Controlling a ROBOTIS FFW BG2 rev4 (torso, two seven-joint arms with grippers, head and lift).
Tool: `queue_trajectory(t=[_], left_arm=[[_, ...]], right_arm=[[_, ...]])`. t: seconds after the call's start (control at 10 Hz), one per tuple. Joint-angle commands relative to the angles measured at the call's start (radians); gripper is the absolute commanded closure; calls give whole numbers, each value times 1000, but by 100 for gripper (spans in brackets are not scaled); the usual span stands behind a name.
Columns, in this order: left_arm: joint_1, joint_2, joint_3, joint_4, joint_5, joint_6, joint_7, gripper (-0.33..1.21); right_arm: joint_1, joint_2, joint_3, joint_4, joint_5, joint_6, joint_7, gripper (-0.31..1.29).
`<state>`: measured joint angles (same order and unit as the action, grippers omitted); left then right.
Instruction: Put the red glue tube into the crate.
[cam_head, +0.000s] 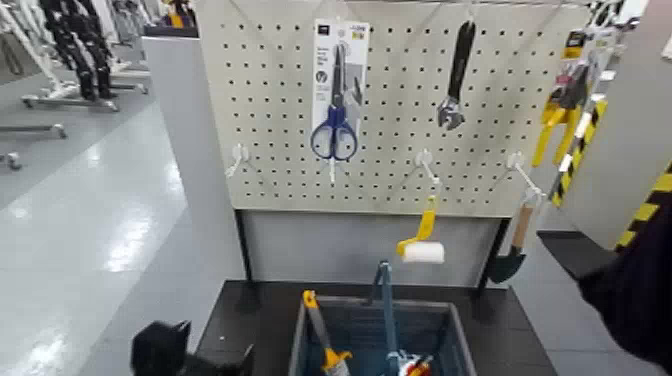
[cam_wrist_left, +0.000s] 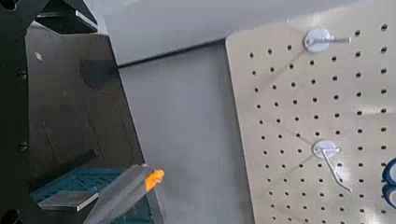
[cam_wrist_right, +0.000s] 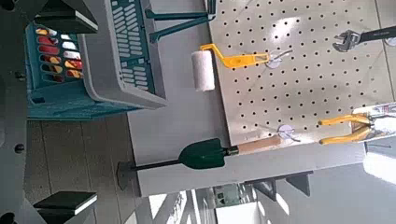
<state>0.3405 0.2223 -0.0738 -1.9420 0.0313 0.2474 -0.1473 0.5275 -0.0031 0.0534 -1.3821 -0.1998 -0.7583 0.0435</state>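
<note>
Left gripper (cam_head: 217, 340), mine: wide, lower left. Right gripper (cam_wrist_right: 91, 110): wide, arm at right edge. Crate (cam_head: 298, 345): lower centre; handle (cam_head: 387, 305) rises across opening, orange-ended tool (cam_head: 318, 322) at left rim. Red-and-white contents (cam_head: 415, 367); cannot confirm glue tube. Open floor (cam_head: 80, 260) far left.

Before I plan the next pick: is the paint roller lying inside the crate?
No, the paint roller hangs by its yellow handle on the pegboard, above the crate.

Black left gripper (cam_wrist_left: 67, 108) and right gripper (cam_wrist_right: 66, 109) have grey-faced fingertips (cam_wrist_right: 75, 200).
</note>
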Motion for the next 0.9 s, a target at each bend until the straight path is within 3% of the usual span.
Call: queue_trajectory(t=[0.1,0.3,0.9], left_arm=[[74,9,-6,48,38,-149,89,10],[77,9,-11,49,42,-140,92,9],[74,15,-20,49,39,-135,95,9]], right_arm=[[6,129,-1,-3,2,-1,-1,5],[14,115,2,-12,6,-1,1,5],[34,126,-10,-40,39,30,2,5]])
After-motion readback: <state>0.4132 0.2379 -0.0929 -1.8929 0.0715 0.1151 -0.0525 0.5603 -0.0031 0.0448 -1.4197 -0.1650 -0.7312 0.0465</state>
